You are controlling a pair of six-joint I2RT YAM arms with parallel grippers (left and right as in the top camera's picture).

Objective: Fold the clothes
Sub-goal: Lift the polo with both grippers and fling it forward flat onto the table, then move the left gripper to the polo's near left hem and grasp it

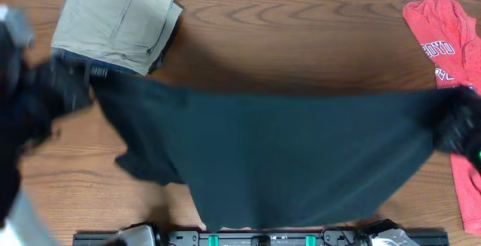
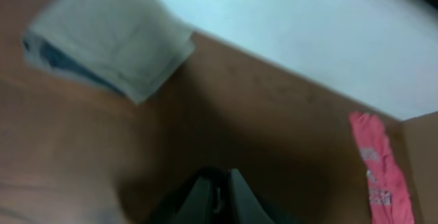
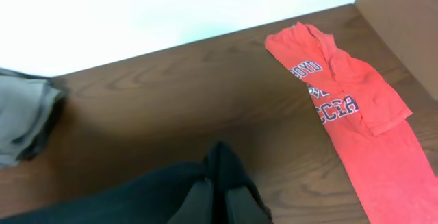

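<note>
The black shirt (image 1: pixel 285 156), evidently limp and light, spanned mid-frame. The left gripper (image 1: pixel 75 84) and right gripper (image 1: pixel 455 118) each pinched an outer edge, seemingly apt holds.

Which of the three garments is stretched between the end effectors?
The black soft-fabric shirt, pinched at both ends and spread wide; the folded khaki trousers and the red lettered T-shirt lie ungripped.

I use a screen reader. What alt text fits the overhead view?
A black shirt is stretched wide across a wooden table, its ends pinched by the left tool and right tool. Folded khaki trousers lie top left, a red T-shirt at right.
</note>
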